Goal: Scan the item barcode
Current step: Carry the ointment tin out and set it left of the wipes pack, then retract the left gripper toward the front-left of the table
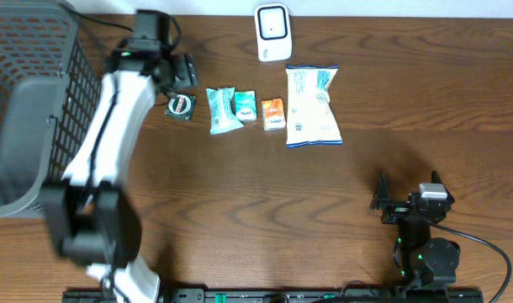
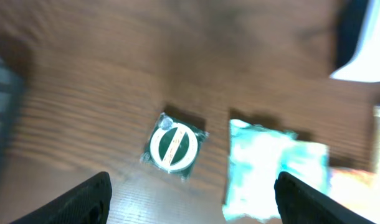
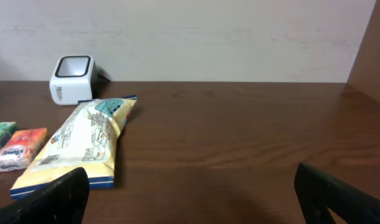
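- While the left arm stretched out long toward the far-left part of the table, five packets lay in one row there. They were one dark green square packet with a round white emblem (image 1: pixel 180 105), one pale teal crinkled pouch (image 1: pixel 222 110), one small green sachet (image 1: pixel 245 106), one small orange sachet (image 1: pixel 273 114) and one large white-and-blue snack bag (image 1: pixel 312 106).
- One white box-shaped barcode scanner (image 1: pixel 272 32) stood behind the row, near the far edge and apart from the bag.
- One grey mesh plastic basket (image 1: pixel 29 101) filled the left edge.
- And the left gripper (image 2: pixel 196 202) hung above the dark green square packet with its fingers spread wide and nothing between them.
- That packet lay flat on the wood at the left end of the row, just beside the teal pouch. The wrist view was blurred, yet showed it touching neither finger.
- Down at the near-right edge, the right gripper (image 3: pixel 193 199) sat well above the table, released wide and empty. It faced the snack bag and the scanner, well apart from both.
- Underneath it all was a dark brown wood-grain table (image 1: pixel 240 194), and the right wrist view showed a plain pale wall (image 3: pixel 209 37) behind it.
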Controlling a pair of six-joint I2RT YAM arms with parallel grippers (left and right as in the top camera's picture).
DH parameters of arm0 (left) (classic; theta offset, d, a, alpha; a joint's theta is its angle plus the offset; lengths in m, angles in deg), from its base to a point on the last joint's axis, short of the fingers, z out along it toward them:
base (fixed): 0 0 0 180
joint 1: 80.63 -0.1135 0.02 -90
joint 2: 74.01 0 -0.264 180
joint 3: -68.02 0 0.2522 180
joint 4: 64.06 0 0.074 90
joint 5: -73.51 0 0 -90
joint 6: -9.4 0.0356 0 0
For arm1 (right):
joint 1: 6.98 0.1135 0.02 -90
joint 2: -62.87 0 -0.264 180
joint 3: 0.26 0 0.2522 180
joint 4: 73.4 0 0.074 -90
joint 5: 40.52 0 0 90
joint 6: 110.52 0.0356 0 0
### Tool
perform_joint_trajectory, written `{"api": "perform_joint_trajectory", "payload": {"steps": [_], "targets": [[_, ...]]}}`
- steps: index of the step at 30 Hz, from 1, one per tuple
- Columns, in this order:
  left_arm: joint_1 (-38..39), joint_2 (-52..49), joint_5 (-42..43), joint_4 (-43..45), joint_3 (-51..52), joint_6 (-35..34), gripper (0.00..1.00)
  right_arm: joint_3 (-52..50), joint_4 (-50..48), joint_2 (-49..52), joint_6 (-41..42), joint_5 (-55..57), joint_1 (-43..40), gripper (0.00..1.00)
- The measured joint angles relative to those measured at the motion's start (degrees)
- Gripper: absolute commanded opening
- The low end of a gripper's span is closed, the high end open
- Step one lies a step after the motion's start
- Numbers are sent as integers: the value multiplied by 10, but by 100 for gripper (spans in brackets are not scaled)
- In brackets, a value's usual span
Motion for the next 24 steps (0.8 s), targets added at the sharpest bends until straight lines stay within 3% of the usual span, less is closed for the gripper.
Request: {"api": "perform_joint_trajectory", "payload": {"steps": [7,14,24], "targets": [[0,182,0,-97,0,1,82,0,0,0,0,0,0,99],[0,290,-2,-217,0,1,82,0,0,0,0,0,0,99],[0,434,-9,-246,135,3,83,0,0,0,0,0,0,99]]}}
